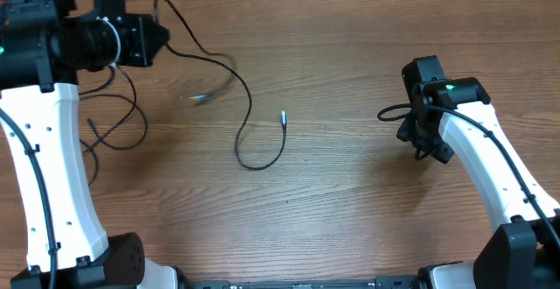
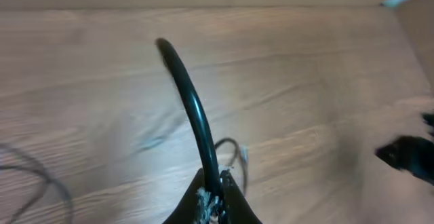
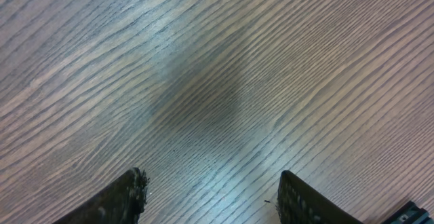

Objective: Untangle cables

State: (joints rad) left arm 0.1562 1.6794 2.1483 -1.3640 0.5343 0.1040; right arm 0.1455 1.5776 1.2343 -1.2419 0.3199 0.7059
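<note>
From the upper left of the overhead view, the left end effector [image 1: 160, 39] is pinched tight on a black cable [image 1: 250, 103]. The cable trails down into a loop at the centre of the tabletop [image 1: 350, 219]. At right, the right end effector [image 3: 213, 200] hangs low over the wood, its fingers spread wide.

The left arm [image 1: 39, 158] stretches forward along its side, wrist turned so the left gripper [image 1: 156, 40] points sideways toward the middle, its jaws pinched tight on a black cable [image 2: 190, 108]. The right arm [image 1: 490, 162] bends in from its side, and the right gripper [image 1: 422, 140] aims straight down, fingers [image 3: 129, 197] spread wide apart
</note>
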